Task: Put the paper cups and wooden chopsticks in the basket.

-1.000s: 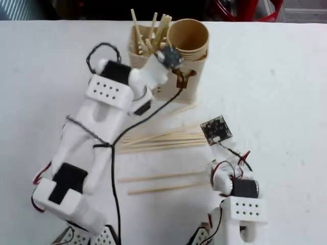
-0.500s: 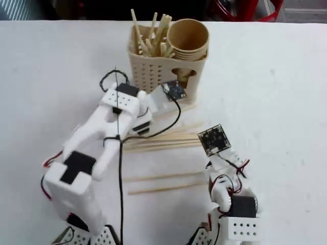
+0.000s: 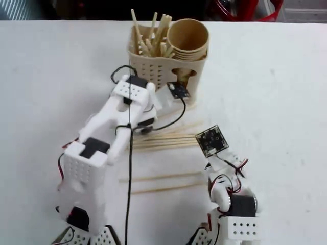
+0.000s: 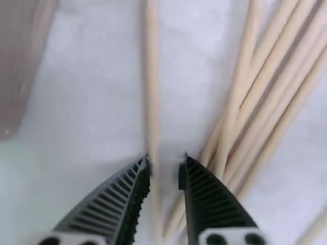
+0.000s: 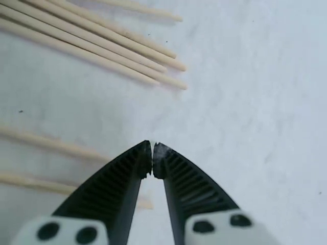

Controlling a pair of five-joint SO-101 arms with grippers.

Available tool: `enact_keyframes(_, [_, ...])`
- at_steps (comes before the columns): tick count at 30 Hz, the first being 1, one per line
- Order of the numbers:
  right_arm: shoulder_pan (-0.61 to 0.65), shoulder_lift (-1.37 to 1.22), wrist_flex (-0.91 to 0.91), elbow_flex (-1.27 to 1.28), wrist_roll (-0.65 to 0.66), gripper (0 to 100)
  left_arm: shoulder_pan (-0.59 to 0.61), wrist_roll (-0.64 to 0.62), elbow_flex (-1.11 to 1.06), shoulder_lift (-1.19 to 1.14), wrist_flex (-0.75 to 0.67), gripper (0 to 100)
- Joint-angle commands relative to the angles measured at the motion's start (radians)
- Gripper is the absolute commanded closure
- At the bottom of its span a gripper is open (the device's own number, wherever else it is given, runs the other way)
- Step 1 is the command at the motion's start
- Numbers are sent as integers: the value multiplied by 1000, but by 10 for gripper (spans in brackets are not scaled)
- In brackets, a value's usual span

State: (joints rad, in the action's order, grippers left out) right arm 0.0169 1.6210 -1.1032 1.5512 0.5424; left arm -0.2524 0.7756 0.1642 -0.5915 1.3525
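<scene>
left end effector [image 4: 164,163] slightly parted, astride a single chopstick [image 4: 150,76] flat on the counter [image 4: 92,127], not clamped, just beside the loose bundle [image 4: 265,87]. right end effector [image 5: 152,148] closed on nothing, tips together over bare counter, near more loose chopsticks [image 5: 102,46]. in the basket [image 3: 150,69] toward the counter's far side, stacked paper cups [image 3: 187,35] beside upright chopsticks [image 3: 148,35].

One basket [image 3: 153,71]; inside it, one nested stack of paper cups [image 3: 188,37] and several upright chopsticks [image 3: 153,33], number unclear; before it, roughly nine loose chopsticks [image 3: 168,142].
</scene>
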Motion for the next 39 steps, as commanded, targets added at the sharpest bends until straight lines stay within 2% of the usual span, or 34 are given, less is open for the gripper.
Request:
enact_keyframes(1, [7,-7,-2,-8,11,979,-8,-20,91,48,64,935])
enact_keyframes(6, [7,-7,-2,-8,11,979,-58,-135,126,156,112,892])
enact_keyframes(12, [7,-7,-2,-8,11,979,-130,-138,127,91,112,888])
enact_keyframes(22, [7,-2,-2,-8,11,979,-130,-140,133,-62,63,891])
enact_keyframes(24, [7,-2,-2,-8,11,979,-124,-140,133,-73,58,906])
enact_keyframes(27, [7,-2,-2,-8,11,979,-122,-140,133,-71,57,985])
enact_keyframes(31, [7,-2,-2,-8,11,979,-127,-149,135,-67,68,979])
enact_keyframes(39, [5,-1,1,-8,11,979,-128,-175,135,148,167,977])
